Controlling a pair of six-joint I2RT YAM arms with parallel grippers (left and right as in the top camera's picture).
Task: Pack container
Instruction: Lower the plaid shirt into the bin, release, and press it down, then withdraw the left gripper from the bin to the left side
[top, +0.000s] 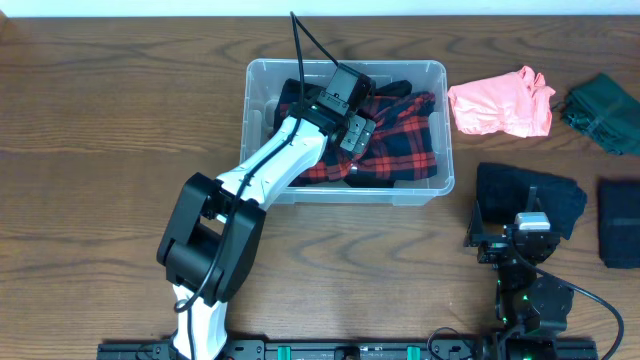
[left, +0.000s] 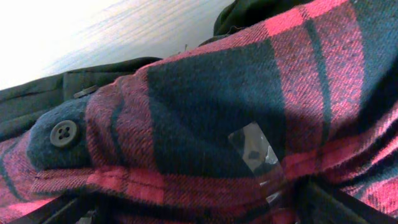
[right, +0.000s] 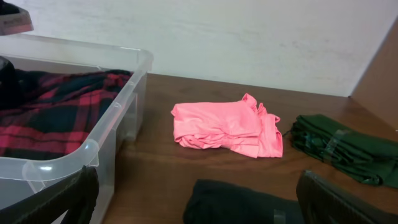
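The container (top: 262, 72) is sitting at the far middle of the wooden table (top: 100, 120), and it is being filled by a red and dark plaid shirt (top: 405, 145) that is lying over a dark garment (top: 395, 88). The left arm is being stretched over the near wall into the tub, and the left gripper (top: 356, 128) is being held low over the shirt. In the left wrist view the plaid cloth is being seen very close, with 1 dark button (left: 63, 132) and a bit of clear tape (left: 252, 147) on it. The 2 fingers (left: 339, 204) are being shown wide apart at the bottom corners, and no grip on the cloth can be made out. The right gripper (top: 507, 232) is being held at the near right, at the near edge of a black garment (top: 535, 190), and its 2 fingers (right: 68, 199) are likewise being spread wide, with nothing clamped. A pink garment (top: 500, 105) is lying just right of the container, a folded dark green garment (top: 605, 112) is lying farther right, and another dark piece (top: 620, 222) is lying at the table's right edge.
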